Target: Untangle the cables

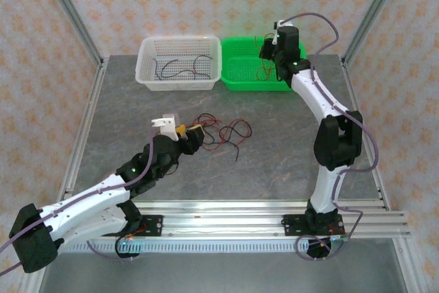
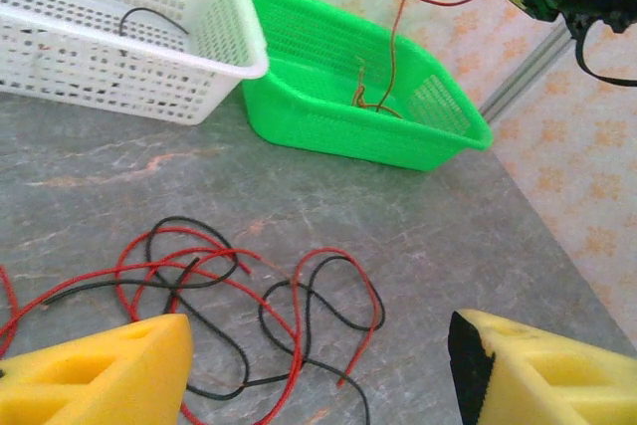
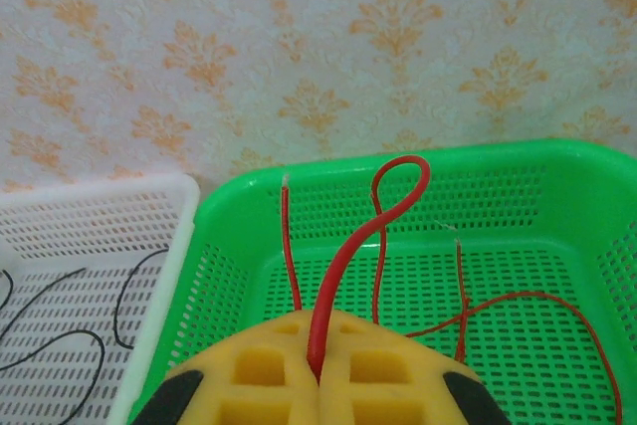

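One tangle of red and black cables [image 2: 229, 286] lies on the table [image 1: 274, 169], and the left gripper [image 1: 188, 132] hangs at its edge, partly open and empty. The right gripper [image 3: 318, 365] is closed tight on a red cable [image 3: 336, 276] above the green basket [image 1: 247, 86].

baskets, two: one white basket [image 1: 147, 77], one green basket [image 1: 236, 81]. grippers, two: left gripper [image 2: 318, 365], right gripper [image 3: 318, 380]. cables [image 2: 229, 296]: one loose tangle, red and black, strand count unclear; at least two black in white basket; several red in green basket.
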Action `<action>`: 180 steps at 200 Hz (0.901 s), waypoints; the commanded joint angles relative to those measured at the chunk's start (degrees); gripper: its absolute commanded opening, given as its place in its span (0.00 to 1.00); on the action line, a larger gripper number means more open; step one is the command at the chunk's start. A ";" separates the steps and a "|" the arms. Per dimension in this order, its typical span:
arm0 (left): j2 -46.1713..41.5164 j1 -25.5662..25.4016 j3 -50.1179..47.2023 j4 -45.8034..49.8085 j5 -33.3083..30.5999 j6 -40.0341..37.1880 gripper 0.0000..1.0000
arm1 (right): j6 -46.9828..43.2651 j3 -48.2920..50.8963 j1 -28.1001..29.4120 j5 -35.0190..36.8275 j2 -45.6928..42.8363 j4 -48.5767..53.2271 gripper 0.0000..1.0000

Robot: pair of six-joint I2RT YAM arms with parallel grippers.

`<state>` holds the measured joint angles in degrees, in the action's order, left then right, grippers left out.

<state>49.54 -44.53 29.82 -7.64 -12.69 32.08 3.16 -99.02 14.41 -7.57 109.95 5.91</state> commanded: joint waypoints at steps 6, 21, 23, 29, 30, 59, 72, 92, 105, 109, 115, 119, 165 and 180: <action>-2.01 -0.15 -0.14 5.66 -3.82 3.96 0.69 | -0.12 1.58 -0.20 2.34 2.97 -0.47 0.00; -2.55 -0.14 0.53 8.09 -5.38 5.40 0.69 | -0.15 1.01 -0.23 3.47 5.54 2.24 0.00; -2.59 -0.19 0.64 8.43 -5.61 5.55 0.69 | -0.10 0.87 -0.21 3.56 5.95 2.61 0.00; -2.69 -0.19 0.96 9.38 -6.05 5.95 0.69 | -0.10 0.37 -0.22 4.00 7.14 3.91 0.00; -2.69 -0.20 0.99 9.56 -6.13 6.05 0.69 | -0.09 0.30 -0.20 4.07 7.31 4.10 0.00; -2.45 -0.05 2.56 13.72 -8.26 8.01 0.69 | 0.08 -2.66 -0.18 6.81 12.49 9.76 0.00; -1.98 -0.03 3.47 15.69 -9.18 9.23 0.69 | 0.11 -5.12 -0.18 8.91 14.77 13.08 0.00; -1.15 0.16 4.98 18.89 -10.28 11.12 0.69 | 0.16 -8.76 -0.25 11.98 17.12 17.55 0.00; -0.45 0.62 5.95 20.98 -10.60 12.29 0.69 | 0.16 -9.96 -0.18 13.58 17.46 19.13 0.07; -0.21 0.86 6.23 21.50 -10.60 12.59 0.69 | 0.18 -10.23 -0.20 13.98 17.49 19.49 0.10; 0.18 1.22 6.59 22.33 -10.53 13.06 0.69 | 0.18 -10.58 -0.22 14.59 17.43 19.90 0.15; 0.35 1.51 6.83 22.86 -10.42 13.41 0.69 | 0.21 -10.88 -0.19 14.96 17.33 20.15 0.20; 2.94 6.01 8.40 27.13 -6.64 15.93 0.69 | -0.05 -13.69 -0.18 17.60 15.46 22.50 0.53; 3.90 7.20 8.71 28.47 -6.01 16.71 0.69 | 0.07 -14.48 -0.18 18.61 14.58 23.54 0.61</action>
<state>52.38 -38.94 36.51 16.03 -19.94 46.44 3.09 -110.93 14.41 6.96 127.92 25.89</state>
